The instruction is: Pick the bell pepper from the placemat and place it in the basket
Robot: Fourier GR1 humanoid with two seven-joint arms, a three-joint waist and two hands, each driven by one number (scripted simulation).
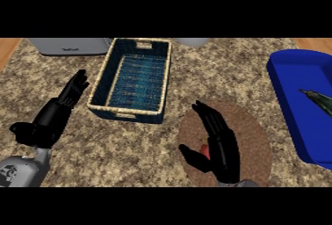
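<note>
A round brown placemat [250, 132] lies at the lower right of the counter. My right hand [221, 147] hangs over it, fingers straight and thumb spread, open. A small patch of the red bell pepper [205, 150] shows between thumb and palm; the hand hides the rest of it. Up and to the left of the placemat stands the woven basket [99, 85], blue inside, with nothing in it. My left hand [57, 114] rests open at the left, fingers pointing up, close to the basket's left wall.
A blue tray [292, 96] runs along the right edge with a dark green object [319, 101] in it. A grey appliance [68, 46] stands at the back left, and a pale object [192, 41] sits behind the basket.
</note>
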